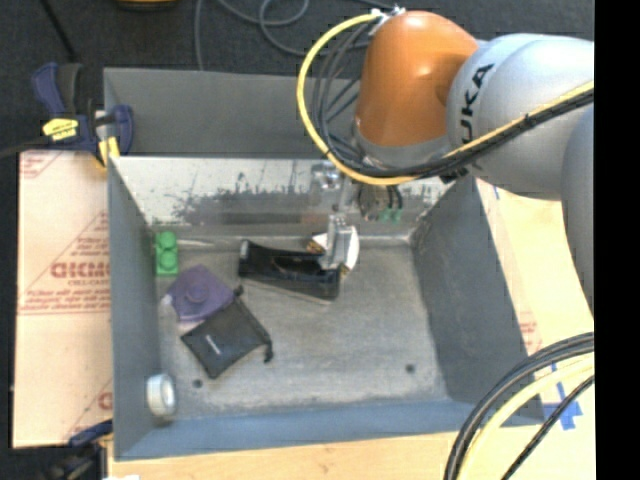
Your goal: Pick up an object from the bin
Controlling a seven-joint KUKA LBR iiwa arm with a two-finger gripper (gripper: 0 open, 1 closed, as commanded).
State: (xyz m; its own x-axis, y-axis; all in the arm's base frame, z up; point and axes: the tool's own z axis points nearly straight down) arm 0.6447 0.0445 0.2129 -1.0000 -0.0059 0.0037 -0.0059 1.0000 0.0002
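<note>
Tool (341,246) low over right end of black stapler (285,269) (or similar), which lies flat mid-bin (330,368) near back wall. Likely lined up to grasp that end. Tool apart or together: cannot tell. Other things well clear at left, so access free: green block (166,252), purple piece (197,290), black pouch (227,338), silver roll (160,394).

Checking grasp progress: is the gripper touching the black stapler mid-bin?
Cannot tell. In the camera view the gripper overlaps the right end of the black stapler; seen from above, contact or a gap looks alike.

Gripper (342,249) above what may be a stapler (282,269); pouch (226,340) front-left.
</note>
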